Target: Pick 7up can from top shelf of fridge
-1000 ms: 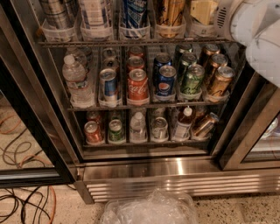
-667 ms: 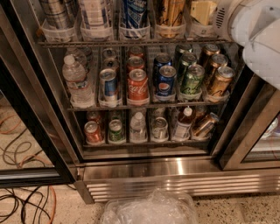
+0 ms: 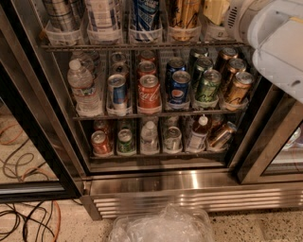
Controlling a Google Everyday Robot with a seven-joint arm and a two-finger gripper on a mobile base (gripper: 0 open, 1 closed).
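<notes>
The fridge (image 3: 189, 186) stands open before me, with its steel base at the bottom. The top shelf (image 3: 142, 46) runs along the top edge and carries tall cans in clear lane trays. Only their lower parts show. In the second lane from the left stands a tall silvery-white can (image 3: 102, 14) that fits the 7up can. Its lettering and top are cut off by the frame edge. My white arm (image 3: 279, 42) fills the upper right corner, in front of the shelf's right end. The gripper itself is partly in view.
Beside the whitish can stand a striped silver can (image 3: 59, 13), a blue can (image 3: 145, 13) and a gold can (image 3: 182, 12). Lower racks hold a Coca-Cola can (image 3: 149, 92), a Pepsi can (image 3: 180, 87), a green can (image 3: 207, 87) and a water bottle (image 3: 83, 87). A plastic bag (image 3: 163, 227) and cables (image 3: 23, 217) lie on the floor.
</notes>
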